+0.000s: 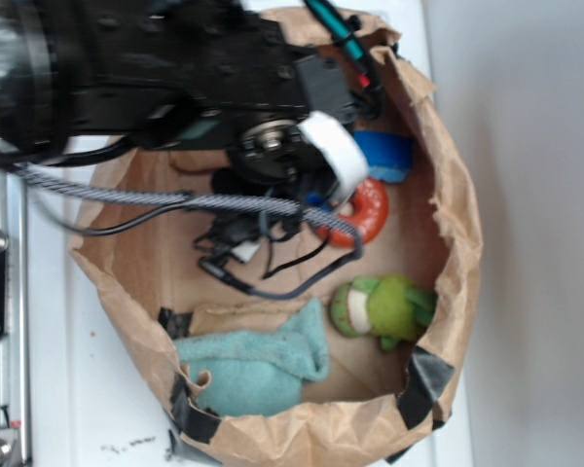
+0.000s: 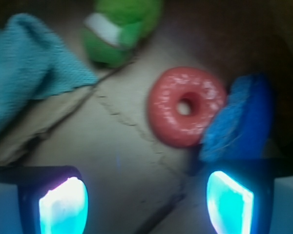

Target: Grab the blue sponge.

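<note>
Wrist view: the hand [image 2: 146,202], spread wide and empty, hovers on approach — next, shift right over the blue sponge [image 2: 239,119] — then descend.

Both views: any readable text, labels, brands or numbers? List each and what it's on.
None readable in either view.
Arm: no print shows on the black housing.
Sponge, ring, cloth, green plush, paper bag: all unmarked.
Wrist view is too blurred to rule out fine print.

Blue sponge [image 2: 239,119] touching red ring [image 2: 185,106]
</note>
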You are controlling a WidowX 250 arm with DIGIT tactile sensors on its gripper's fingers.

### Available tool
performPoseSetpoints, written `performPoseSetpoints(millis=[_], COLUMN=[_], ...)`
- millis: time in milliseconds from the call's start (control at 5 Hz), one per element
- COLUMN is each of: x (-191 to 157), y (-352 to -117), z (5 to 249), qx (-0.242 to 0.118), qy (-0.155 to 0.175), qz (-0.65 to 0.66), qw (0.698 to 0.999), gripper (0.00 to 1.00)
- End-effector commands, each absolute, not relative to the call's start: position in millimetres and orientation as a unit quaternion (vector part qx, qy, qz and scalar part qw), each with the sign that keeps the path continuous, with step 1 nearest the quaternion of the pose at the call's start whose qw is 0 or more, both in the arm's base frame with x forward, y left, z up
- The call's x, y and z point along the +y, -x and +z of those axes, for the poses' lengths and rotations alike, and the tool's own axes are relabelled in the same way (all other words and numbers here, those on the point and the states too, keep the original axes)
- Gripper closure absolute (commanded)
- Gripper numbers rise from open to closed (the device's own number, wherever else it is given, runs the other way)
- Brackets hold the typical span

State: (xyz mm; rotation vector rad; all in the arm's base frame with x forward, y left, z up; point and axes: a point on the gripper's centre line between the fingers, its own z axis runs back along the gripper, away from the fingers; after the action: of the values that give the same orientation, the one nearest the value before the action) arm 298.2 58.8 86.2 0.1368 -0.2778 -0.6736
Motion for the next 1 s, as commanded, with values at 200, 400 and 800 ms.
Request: performPoseSetpoints(millis=[200, 400, 800], x=[78, 79, 72], y=[-316, -324, -332], z=[90, 82, 69], qx=[-0.167, -0.169, -0.188], qy=[-0.122, -0.138, -0.159], qz=[-0.298, -0.285, -0.269], qw=[0.932, 0.933, 0.931], gripper=[0.0, 0.0, 0.0])
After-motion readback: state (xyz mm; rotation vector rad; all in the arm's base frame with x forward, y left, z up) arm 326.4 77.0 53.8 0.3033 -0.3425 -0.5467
